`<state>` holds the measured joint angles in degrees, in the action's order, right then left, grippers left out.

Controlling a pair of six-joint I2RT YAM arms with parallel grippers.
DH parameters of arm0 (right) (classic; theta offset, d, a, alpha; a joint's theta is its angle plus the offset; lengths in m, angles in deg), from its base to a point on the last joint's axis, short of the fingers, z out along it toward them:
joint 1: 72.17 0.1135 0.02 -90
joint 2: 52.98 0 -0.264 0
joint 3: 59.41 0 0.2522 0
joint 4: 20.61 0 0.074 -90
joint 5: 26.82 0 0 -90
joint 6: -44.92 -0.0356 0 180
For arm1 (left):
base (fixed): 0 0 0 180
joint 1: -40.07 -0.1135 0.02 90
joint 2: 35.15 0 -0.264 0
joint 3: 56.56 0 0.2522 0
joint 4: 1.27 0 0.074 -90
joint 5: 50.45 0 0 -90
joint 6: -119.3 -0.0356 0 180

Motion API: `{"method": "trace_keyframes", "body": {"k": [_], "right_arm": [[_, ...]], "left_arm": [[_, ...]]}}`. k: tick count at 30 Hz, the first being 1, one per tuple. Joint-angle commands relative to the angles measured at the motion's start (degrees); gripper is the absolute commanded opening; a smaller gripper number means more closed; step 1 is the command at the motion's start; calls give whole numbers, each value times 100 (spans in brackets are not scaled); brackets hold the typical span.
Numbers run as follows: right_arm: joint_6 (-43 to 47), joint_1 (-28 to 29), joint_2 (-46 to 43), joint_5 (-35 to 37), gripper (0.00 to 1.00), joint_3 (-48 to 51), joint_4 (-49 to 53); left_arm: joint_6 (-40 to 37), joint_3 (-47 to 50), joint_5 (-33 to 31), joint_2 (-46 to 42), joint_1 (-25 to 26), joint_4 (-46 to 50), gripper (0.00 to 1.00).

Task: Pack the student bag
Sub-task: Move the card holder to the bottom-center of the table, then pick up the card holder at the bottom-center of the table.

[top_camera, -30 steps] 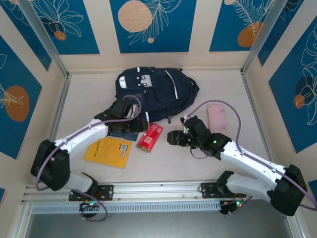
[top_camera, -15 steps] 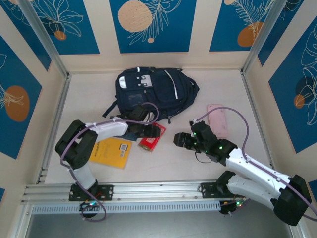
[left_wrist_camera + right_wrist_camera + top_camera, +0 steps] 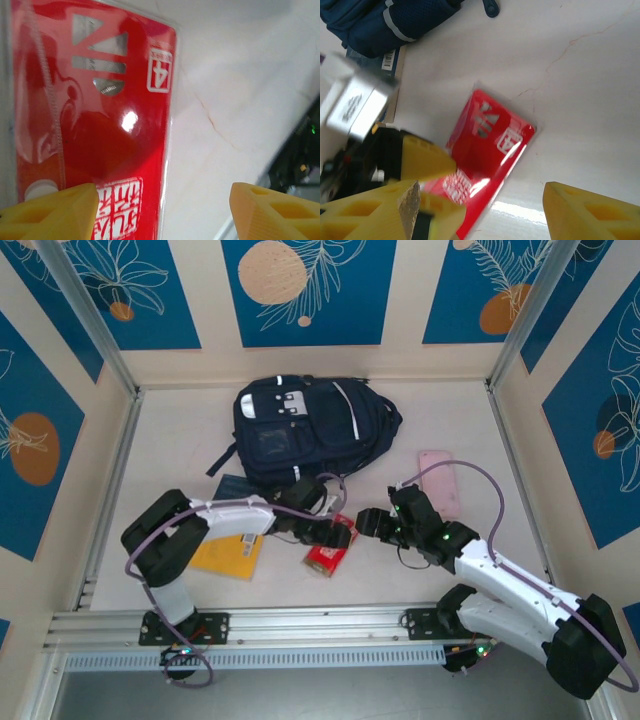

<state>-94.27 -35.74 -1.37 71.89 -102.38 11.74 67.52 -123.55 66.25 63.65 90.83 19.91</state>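
— Why are your left fingers (image 3: pixel 50 210) spread over the glossy red plastic packet (image 3: pixel 95 110)?
— Likely to catch its edge; your right fingers (image 3: pixel 580 210) gape nearby. The navy fabric student bag (image 3: pixel 300 428) lies well beyond both

The back centre of the worktop (image 3: pixel 175 435) is taken by the student bag (image 3: pixel 305 425), whose straps trail toward the middle. Bare surface runs along its left side to the wall, and a narrower lane lies on its right, bounded by the pink case (image 3: pixel 440 480). The middle is crowded: the red packet (image 3: pixel 328 556) lies under the left pincer (image 3: pixel 340 537), whose fingers are spread wide, and the right pincer (image 3: pixel 364 524), also spread, sits just beside it with only a slim gap between. The left arm lies across the yellow book (image 3: pixel 225 552) and the blue book (image 3: pixel 232 487), blocking approach from above. A bare strip lies between the packet and the near rail (image 3: pixel 320 620).
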Motion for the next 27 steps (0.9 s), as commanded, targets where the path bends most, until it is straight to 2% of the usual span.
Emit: {"method": "trace_keyframes", "body": {"k": [1, 5, 8, 10, 13, 18, 23, 27], "right_arm": [[-157, -103, 59, -322, 67, 112, -112], [-544, -209, 238, -750, 65, 320, -466], [-956, -205, 511, -1049, 63, 449, -787], [-1247, -199, 802, -1120, 57, 427, -778], [-1489, -140, 1304, -1240, 47, 373, -844], [-1783, -68, 1926, -1548, 42, 515, -1558], [-1873, -65, 2444, -1766, 30, 515, -2072], [-1936, -65, 2850, -1948, 27, 467, -2407]], "left_arm": [[340, 253, 240, -668, 57, 84, 71], [-119, -52, -648, -1129, 39, 801, 72], [-469, -293, -1417, -1035, 28, 1353, 72], [-567, -327, -1632, -883, 6, 1459, 72], [-598, -261, -1620, -592, -77, 1343, 71], [-568, -208, -1327, -135, -231, 1048, 67], [-530, -150, -886, 76, -310, 721, 64], [-443, -102, -417, 268, -366, 448, 63]]}}
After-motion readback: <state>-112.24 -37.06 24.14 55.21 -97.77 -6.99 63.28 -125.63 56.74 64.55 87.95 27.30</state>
